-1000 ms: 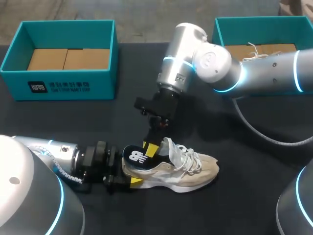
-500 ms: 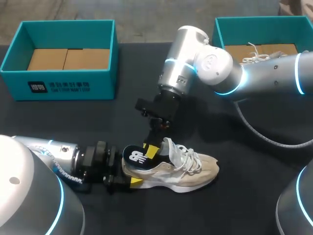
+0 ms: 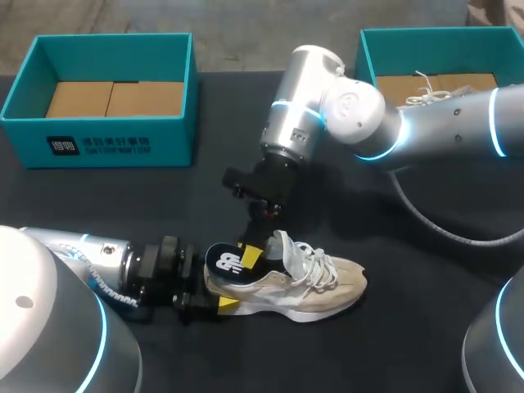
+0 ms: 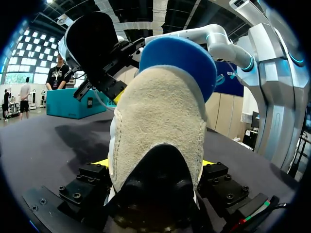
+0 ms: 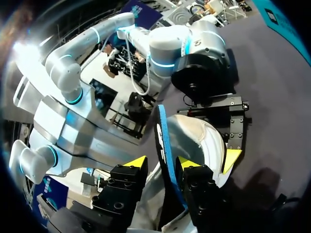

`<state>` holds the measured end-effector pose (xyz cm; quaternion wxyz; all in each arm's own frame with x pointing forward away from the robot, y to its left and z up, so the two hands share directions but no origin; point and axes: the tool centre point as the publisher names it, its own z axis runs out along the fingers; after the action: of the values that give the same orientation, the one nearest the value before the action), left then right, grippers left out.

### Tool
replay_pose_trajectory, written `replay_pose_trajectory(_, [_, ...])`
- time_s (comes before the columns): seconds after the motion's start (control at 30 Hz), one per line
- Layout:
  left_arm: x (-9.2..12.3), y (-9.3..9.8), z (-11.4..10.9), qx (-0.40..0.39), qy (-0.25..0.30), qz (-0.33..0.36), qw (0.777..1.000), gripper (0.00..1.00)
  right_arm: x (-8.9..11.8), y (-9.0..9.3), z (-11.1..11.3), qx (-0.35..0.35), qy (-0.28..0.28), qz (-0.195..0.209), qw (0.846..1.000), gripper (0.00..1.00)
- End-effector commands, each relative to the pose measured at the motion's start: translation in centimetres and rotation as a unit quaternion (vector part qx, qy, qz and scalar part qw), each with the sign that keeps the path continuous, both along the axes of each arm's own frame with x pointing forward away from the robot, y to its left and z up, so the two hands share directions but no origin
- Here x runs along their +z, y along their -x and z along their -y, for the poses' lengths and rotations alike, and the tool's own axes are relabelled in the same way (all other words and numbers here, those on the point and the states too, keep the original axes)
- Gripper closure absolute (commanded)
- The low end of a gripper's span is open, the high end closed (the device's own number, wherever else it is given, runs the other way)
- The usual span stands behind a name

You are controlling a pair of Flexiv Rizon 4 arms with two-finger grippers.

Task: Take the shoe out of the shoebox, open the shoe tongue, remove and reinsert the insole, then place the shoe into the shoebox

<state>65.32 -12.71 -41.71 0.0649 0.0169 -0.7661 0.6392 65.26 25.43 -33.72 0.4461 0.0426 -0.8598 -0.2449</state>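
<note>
From above, the left claw (image 3: 214, 295) clamps the heel of the shoe (image 3: 303, 282) lying on the counter (image 3: 164, 196). The right claw (image 3: 252, 250) sits at the upright insole (image 3: 228, 264). The step probably goes best with the heel held firm and the insole guided along the shoe's length. In the left wrist view the heel is wedged in the claw, with the insole rising ahead. In the right wrist view the insole runs through the claw; I cannot tell whether it is pinched.

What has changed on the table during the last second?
The right arm swung slightly toward the left, while the right hand stayed at the insole. Nothing was visibly taken or released. The left hand still holds the shoe, unmoved.
</note>
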Motion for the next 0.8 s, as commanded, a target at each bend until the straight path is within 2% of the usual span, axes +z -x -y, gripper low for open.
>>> replay_pose_trajectory(0.03, [-0.3, -0.1, -0.1, 0.000, 0.000, 0.000, 1.000, 1.00, -0.6, -0.1, -0.1, 0.000, -0.002, -0.004, 1.000, 0.63])
replay_pose_trajectory(0.3, [-0.3, -0.1, -0.1, 0.000, 0.000, 0.000, 1.000, 1.00, -0.4, -0.1, -0.1, 0.004, -0.005, -0.003, 1.000, 0.68])
replay_pose_trajectory(0.43, [-0.3, -0.1, -0.1, 0.000, 0.000, 0.000, 1.000, 1.00, -0.3, -0.1, 0.0, 0.006, -0.007, 0.001, 1.000, 0.96])
replay_pose_trajectory(0.47, [-0.3, -0.1, -0.1, 0.000, 0.000, 0.000, 1.000, 1.00, -0.2, -0.1, 0.0, 0.007, -0.007, 0.001, 1.000, 1.00])
replay_pose_trajectory(0.67, [-0.3, -0.1, -0.1, 0.000, 0.000, 0.000, 1.000, 1.00, 0.1, -0.2, -0.1, 0.014, -0.010, 0.008, 1.000, 1.00])
replay_pose_trajectory(0.8, [-0.3, -0.1, -0.1, 0.000, 0.000, 0.000, 1.000, 1.00, 0.8, -0.6, -0.4, 0.024, -0.027, 0.026, 0.999, 1.00])
